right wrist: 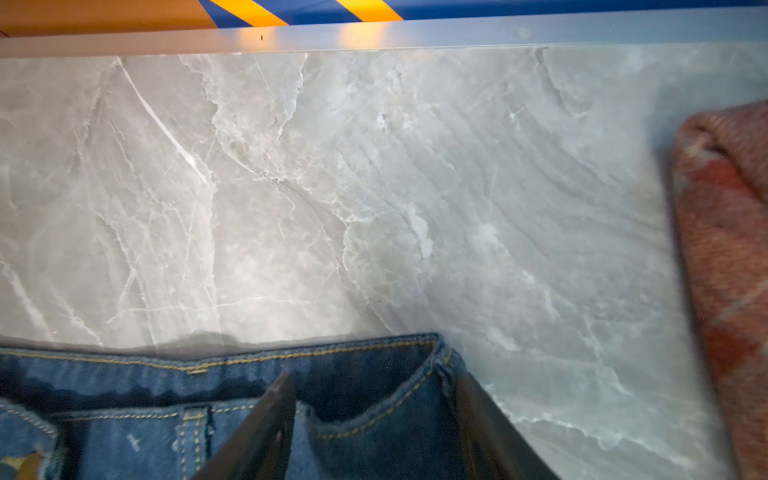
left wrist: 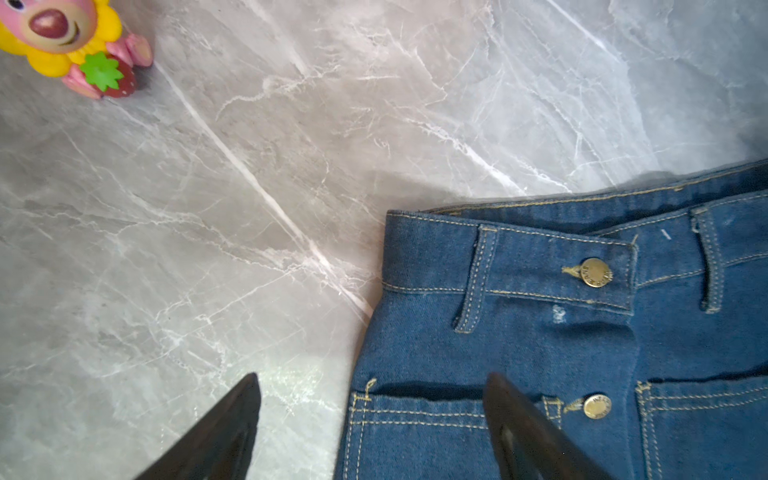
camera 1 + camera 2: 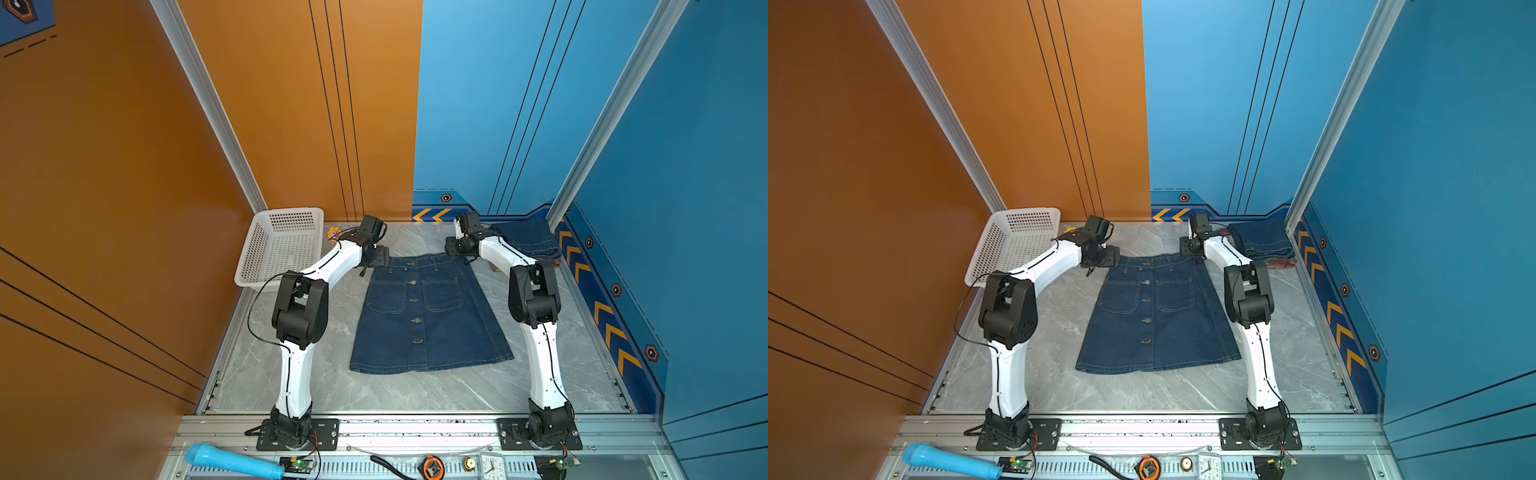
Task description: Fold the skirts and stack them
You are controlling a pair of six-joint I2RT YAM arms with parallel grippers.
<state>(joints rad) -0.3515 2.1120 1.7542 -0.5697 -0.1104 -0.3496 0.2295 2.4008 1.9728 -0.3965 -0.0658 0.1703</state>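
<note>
Nearest you, the buttoned denim skirt (image 3: 430,316) lies spread flat and face up on the table (image 3: 415,390) with its hem toward the arm bases, laid out, I judge, for its first fold. At its far end the two arms bracket the waistband, one at each corner, where a lift would carry the whole width evenly. Your left gripper (image 2: 370,380) hangs released at the skirt's left waistband corner, one finger (image 2: 224,428) over bare table and the other over denim, pinching nothing. Your right gripper (image 1: 376,376) straddles the right corner with denim bunched between its fingers. It is still closing and has not bitten yet. Beyond the skirt's right corner a folded denim skirt (image 3: 525,241) rests, with the plaid skirt (image 1: 727,249) peeking out, apparently beneath it; this is the pile the buttoned one should join. Beyond its left corner sit a small toy (image 2: 70,41) and the white basket (image 3: 257,249), both out of the way.
</note>
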